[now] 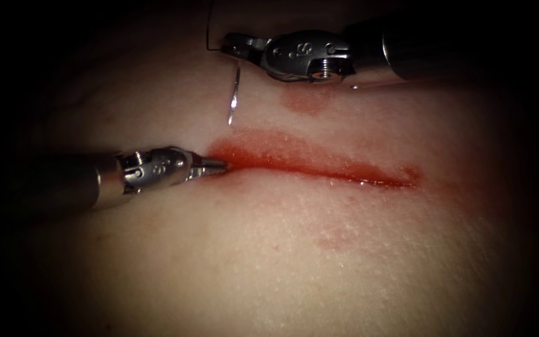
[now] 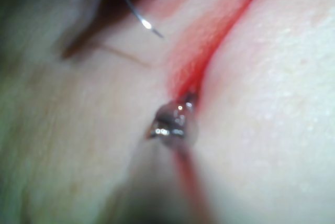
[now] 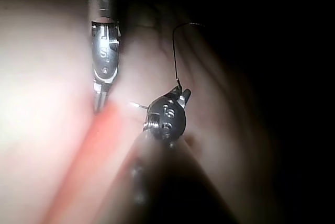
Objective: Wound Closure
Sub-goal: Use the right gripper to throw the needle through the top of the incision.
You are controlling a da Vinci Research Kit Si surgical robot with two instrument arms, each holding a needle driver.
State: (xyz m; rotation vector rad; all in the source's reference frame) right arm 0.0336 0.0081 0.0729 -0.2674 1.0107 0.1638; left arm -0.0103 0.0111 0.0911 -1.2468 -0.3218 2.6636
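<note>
Your right pincer point(image 1: 232, 46) grips the stiff, slippery needle point(image 1: 234, 93) near its thread point(image 1: 209, 28) end, clear above the cut point(image 1: 319, 167); left pincer point(image 1: 216, 166), closed and empty, touches the cut's left end.

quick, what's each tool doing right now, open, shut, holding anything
Left tool: shut, holding nothing, tip at the left end of the cut.
Right tool: shut on the needle near its thread end, above the tissue.

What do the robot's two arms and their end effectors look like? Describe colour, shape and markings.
Both arms are dark, round shafts. Each ends in a shiny silver metal wrist with small round pins and screws, tapering to a slim pointed end effector: left end effector, right end effector. Faint stamped marks show on the wrists.
</note>
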